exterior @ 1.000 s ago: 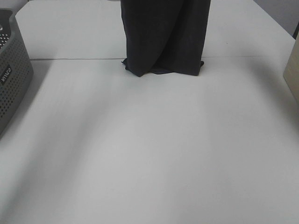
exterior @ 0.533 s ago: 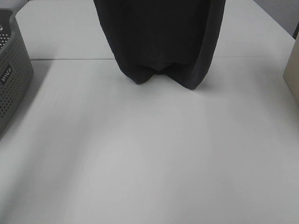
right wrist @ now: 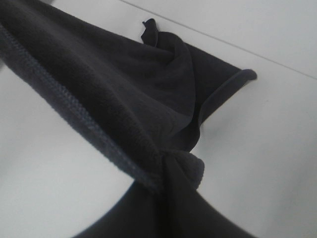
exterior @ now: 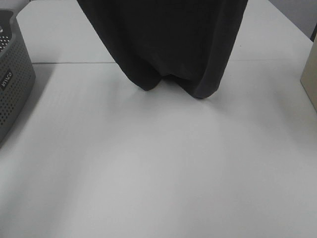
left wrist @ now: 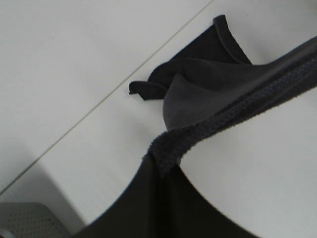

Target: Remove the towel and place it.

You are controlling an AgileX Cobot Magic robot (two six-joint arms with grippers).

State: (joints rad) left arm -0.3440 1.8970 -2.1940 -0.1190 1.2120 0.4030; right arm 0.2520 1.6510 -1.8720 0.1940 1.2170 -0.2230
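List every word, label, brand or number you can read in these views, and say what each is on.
Label on the side of the grey perforated basket: pale lettering on a small dark patch, too blurred and tilted to read.
Dark towel: no lettering or printed tag shows in any view.
No other text is visible.

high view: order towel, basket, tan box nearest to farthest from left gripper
1. towel, centre, pinched in the left gripper
2. basket, left edge
3. tan box, far right edge
The gripper itself is out of frame, above the towel's left side.
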